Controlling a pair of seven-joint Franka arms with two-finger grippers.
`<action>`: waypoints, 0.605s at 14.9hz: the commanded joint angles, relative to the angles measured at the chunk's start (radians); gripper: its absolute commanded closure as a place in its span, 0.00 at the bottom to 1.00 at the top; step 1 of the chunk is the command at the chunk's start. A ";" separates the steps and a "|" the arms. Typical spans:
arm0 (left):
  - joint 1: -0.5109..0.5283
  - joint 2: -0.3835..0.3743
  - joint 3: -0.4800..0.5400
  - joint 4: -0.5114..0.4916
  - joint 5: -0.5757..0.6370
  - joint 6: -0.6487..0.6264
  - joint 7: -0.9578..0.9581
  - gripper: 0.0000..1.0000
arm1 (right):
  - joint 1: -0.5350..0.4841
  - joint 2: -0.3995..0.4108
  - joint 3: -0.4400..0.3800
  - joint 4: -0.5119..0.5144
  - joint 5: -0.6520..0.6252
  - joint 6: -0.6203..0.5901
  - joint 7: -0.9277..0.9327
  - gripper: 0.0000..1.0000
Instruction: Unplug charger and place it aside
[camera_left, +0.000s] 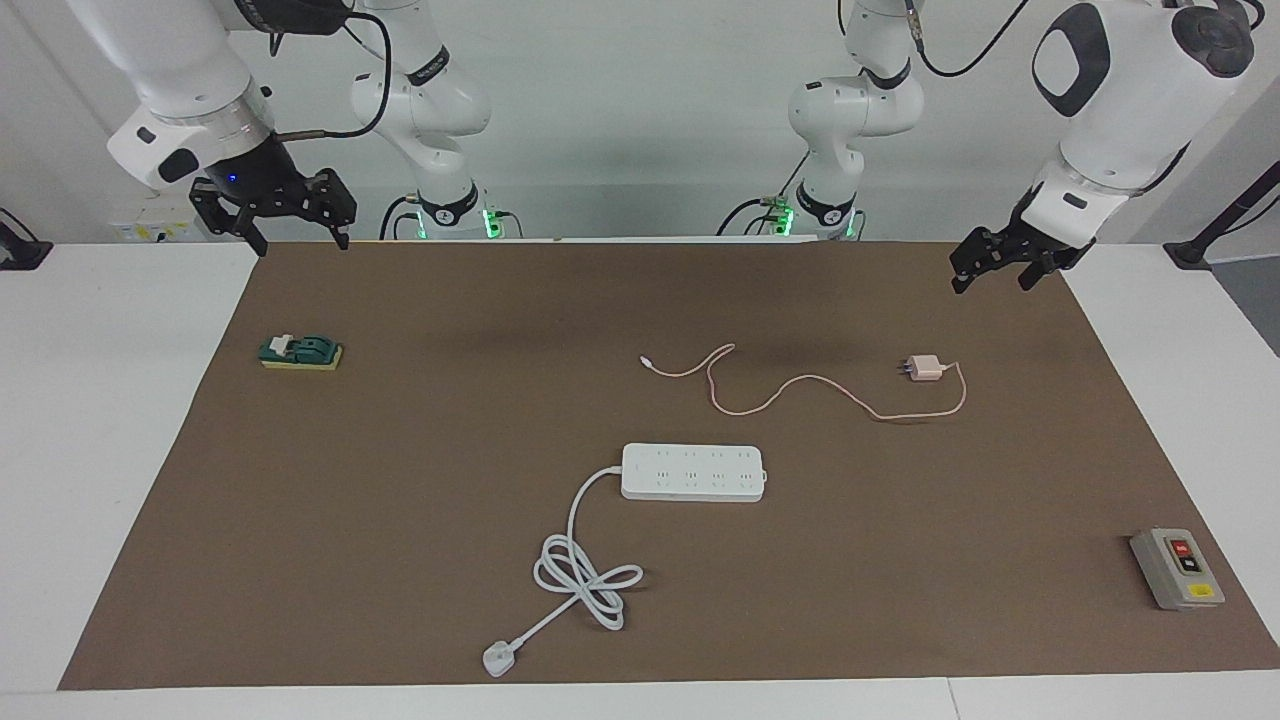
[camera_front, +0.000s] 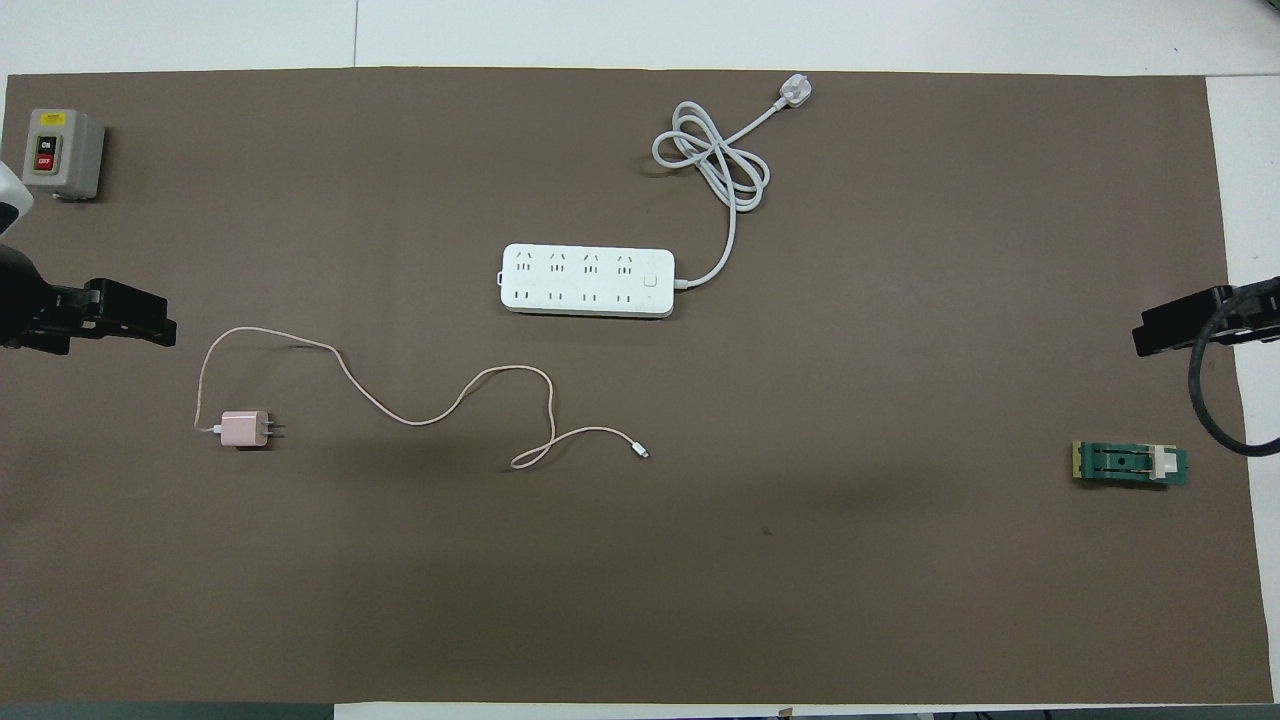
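The charger, a small pale pink cube with metal prongs, lies loose on the brown mat toward the left arm's end. Its thin pink cable snakes over the mat toward the middle. The white power strip lies farther from the robots, with nothing plugged into its sockets. My left gripper hangs open and empty in the air over the mat at the left arm's end, well apart from the charger. My right gripper waits open above the middle of the mat's edge at the right arm's end.
The strip's thick white cord coils farther out and ends in a white plug. A grey switch box sits at the left arm's end. A green block lies at the right arm's end.
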 joint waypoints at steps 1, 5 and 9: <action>-0.016 0.002 0.015 0.034 0.023 -0.047 0.001 0.00 | -0.015 -0.012 0.010 -0.015 0.005 -0.012 -0.023 0.00; -0.015 -0.001 0.012 0.022 0.018 0.009 0.002 0.00 | -0.015 -0.014 0.010 -0.021 0.005 -0.010 -0.023 0.00; -0.019 0.000 0.012 0.020 0.018 0.031 0.001 0.00 | -0.016 -0.014 0.010 -0.021 0.005 -0.010 -0.023 0.00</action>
